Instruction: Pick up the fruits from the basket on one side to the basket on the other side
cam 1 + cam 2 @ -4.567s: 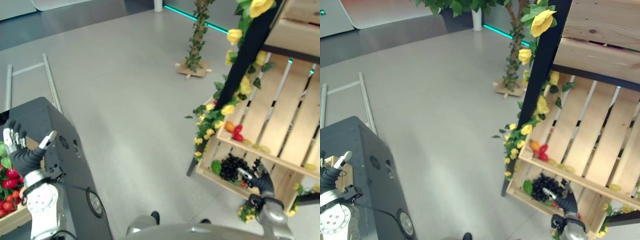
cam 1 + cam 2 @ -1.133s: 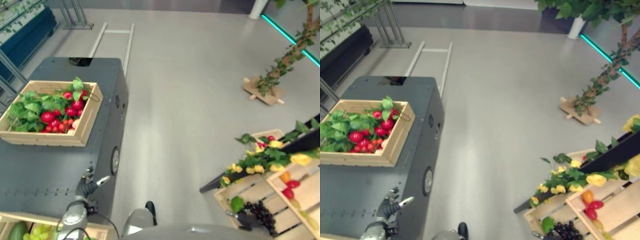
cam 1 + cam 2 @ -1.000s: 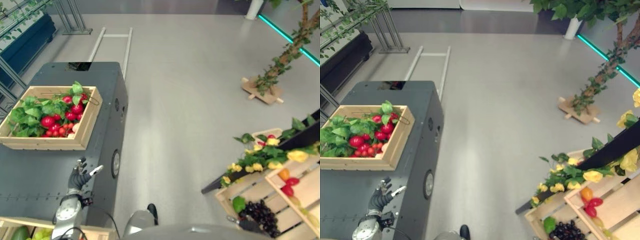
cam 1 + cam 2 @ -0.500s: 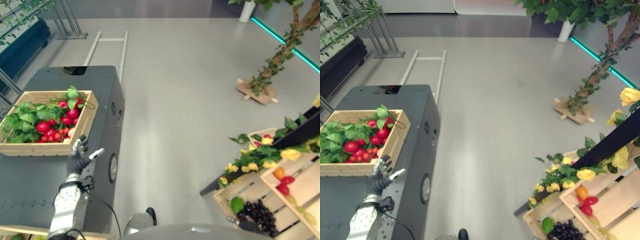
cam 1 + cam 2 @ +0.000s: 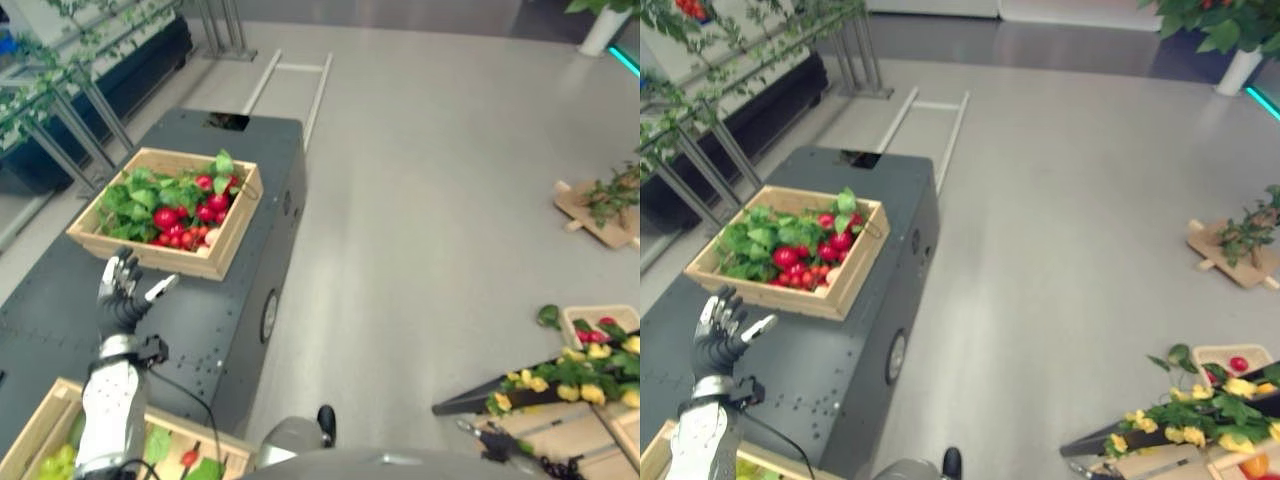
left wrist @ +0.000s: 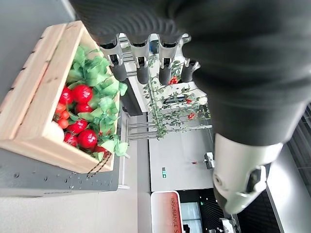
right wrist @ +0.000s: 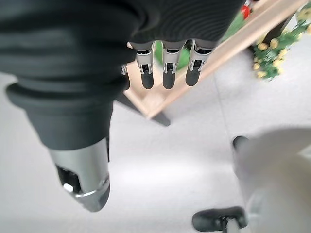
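Note:
A wooden crate (image 5: 150, 258) with red fruits (image 5: 190, 215) and green leaves stands on a dark grey cabinet (image 5: 230, 330). My left hand (image 5: 122, 300) hovers over the cabinet top just before the crate's near side, open with fingers spread and holding nothing. In the left wrist view its straight fingers (image 6: 142, 68) point past the crate toward the racks with vines. A second wooden crate (image 5: 40, 440) with green fruit (image 5: 55, 462) sits at the lower left beside my arm. My right hand (image 7: 167, 68) hangs low by a wooden stand, open and empty.
A wooden stand with yellow flowers (image 5: 560, 375) and a small basket of red fruit (image 5: 595, 322) is at the lower right. A white frame (image 5: 290, 85) lies on the floor beyond the cabinet. Metal racks with vines (image 5: 100, 70) line the far left.
The camera has swung to the left, bringing the cabinet and crate toward the middle. My left hand has moved left and down over the cabinet top to just before the crate, still open.

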`<state>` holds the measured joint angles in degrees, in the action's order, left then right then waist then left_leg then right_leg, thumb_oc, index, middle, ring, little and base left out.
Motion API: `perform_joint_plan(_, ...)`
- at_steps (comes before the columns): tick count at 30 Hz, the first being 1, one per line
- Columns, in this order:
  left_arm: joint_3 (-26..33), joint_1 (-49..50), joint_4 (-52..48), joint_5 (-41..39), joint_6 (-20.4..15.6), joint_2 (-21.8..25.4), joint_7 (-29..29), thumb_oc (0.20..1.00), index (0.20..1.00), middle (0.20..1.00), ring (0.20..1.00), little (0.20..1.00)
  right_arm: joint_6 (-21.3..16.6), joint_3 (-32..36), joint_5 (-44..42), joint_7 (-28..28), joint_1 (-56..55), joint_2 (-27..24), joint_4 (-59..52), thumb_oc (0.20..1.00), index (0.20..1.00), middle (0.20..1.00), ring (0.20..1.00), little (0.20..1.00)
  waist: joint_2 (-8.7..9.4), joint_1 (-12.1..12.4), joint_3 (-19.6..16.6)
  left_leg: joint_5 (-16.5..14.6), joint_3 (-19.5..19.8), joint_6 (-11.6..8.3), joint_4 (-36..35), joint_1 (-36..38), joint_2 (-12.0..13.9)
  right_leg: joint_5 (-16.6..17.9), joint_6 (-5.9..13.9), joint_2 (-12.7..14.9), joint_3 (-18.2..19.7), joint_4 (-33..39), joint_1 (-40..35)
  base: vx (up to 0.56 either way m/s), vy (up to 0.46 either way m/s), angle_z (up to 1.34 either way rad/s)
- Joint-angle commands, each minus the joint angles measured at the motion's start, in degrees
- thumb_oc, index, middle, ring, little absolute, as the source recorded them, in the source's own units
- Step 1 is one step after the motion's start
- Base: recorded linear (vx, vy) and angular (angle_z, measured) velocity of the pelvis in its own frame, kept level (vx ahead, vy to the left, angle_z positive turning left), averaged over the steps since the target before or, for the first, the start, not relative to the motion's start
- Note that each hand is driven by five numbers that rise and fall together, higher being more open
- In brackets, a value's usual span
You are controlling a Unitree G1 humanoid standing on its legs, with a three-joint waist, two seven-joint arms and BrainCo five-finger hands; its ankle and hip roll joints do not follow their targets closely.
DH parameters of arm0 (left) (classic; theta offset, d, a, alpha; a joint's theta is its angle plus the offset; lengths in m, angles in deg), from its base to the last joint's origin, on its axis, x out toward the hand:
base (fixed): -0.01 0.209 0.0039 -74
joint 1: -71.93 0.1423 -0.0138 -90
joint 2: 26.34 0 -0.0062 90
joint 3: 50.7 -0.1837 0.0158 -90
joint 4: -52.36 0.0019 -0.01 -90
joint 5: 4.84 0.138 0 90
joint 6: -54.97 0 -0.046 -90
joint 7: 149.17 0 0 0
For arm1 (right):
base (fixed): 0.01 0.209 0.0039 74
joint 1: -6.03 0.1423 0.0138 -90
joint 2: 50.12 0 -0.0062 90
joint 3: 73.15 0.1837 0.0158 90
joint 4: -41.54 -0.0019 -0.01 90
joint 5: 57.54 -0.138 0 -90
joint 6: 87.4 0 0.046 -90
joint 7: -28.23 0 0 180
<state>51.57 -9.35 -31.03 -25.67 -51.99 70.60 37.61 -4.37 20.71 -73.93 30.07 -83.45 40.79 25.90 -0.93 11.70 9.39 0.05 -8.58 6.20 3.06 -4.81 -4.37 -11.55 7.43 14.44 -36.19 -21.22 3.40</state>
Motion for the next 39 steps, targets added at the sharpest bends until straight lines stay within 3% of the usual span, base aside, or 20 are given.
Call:
perform_joint_plan(1,0.5,0.1,-4.4,2.4,-3.4,0.8,0.8,1.000,1.000,1.000,1.000,1.000,-1.8,0.1,-0.8,0.5,0.1,-0.9,0.6,1.000,1.000,1.000,1.000,1.000,1.43,0.4,-2.3,-4.2,0.0,-6.82,2.2,0.6,0.2,7.8,0.86,-2.8,-3.0,9.4,-3.0,0.08,-0.110,1.12)
perform_joint_plan(3,2.1,1.0,-5.2,1.7,-3.6,-0.4,0.9,1.000,1.000,1.000,1.000,1.000,-1.6,-0.6,-0.5,0.5,0.3,-0.7,0.6,1.000,1.000,1.000,1.000,1.000,2.21,0.9,-3.4,-3.9,-1.8,-7.68,2.2,0.5,0.6,8.9,0.92,-4.4,-5.4,13.9,-5.6,0.07,-0.089,0.73)
perform_joint_plan(7,2.8,1.6,-5.6,1.6,-3.4,-0.8,0.8,1.000,1.000,1.000,1.000,1.000,-1.4,-0.9,-1.4,0.1,0.3,-0.4,1.2,1.000,1.000,1.000,1.000,1.000,2.83,1.4,-4.5,-3.1,-2.9,-8.31,1.4,0.2,1.3,9.3,0.32,-6.2,-4.8,17.8,-7.0,0.03,-0.063,-0.14)
perform_joint_plan(18,3.1,2.5,-7.5,1.5,-3.3,-1.5,-0.2,1.000,1.000,1.000,1.000,1.000,-1.3,-4.6,1.1,-1.4,0.7,0.5,1.0,1.000,1.000,1.000,1.000,1.000,3.85,2.1,-6.2,-1.1,-2.6,-9.17,-0.7,-0.6,1.6,8.9,-0.52,-7.7,-6.3,19.8,-7.7,0.01,-0.033,-0.01)
perform_joint_plan(26,3.2,2.6,-8.6,2.0,-3.4,-1.1,0.0,1.000,1.000,1.000,1.000,1.000,-1.8,-5.9,0.8,-1.9,2.1,1.0,-0.3,1.000,1.000,1.000,1.000,1.000,4.31,2.8,-6.6,-1.0,-2.4,-9.24,-0.8,-0.7,1.7,9.1,-0.46,-7.8,-6.3,20.1,-7.8,0.01,-0.017,0.07)
perform_joint_plan(29,4.6,4.3,-10.5,0.6,-4.0,-1.7,-0.3,1.000,1.000,1.000,1.000,1.000,-2.7,-11.1,1.5,-3.8,3.6,3.2,-6.2,1.000,1.000,1.000,1.000,1.000,5.04,4.4,-6.4,-0.6,-1.9,-9.27,-0.9,-1.1,1.6,9.3,-0.55,-7.9,-6.3,20.3,-7.7,-0.01,-0.007,0.03)
perform_joint_plan(37,5.5,5.1,-10.6,0.3,-3.8,-1.5,0.0,1.000,1.000,1.000,1.000,1.000,-2.8,-14.7,1.4,-4.2,5.8,5.9,-8.9,1.000,1.000,1.000,1.000,1.000,6.22,6.2,-5.8,-0.8,-0.4,-8.93,-0.5,-1.1,1.1,9.0,-0.24,-7.2,-6.7,18.4,-7.7,0.00,0.013,0.08)
perform_joint_plan(39,5.3,5.3,-10.4,0.9,-3.9,-0.5,0.2,1.000,1.000,1.000,1.000,1.000,-2.7,-15.3,2.0,-4.3,7.0,6.4,-8.8,1.000,1.000,1.000,1.000,1.000,5.84,6.1,-4.7,-1.9,0.9,-7.37,-0.6,0.7,0.5,12.1,2.77,-4.0,-5.5,9.5,-5.4,0.07,0.117,0.21)
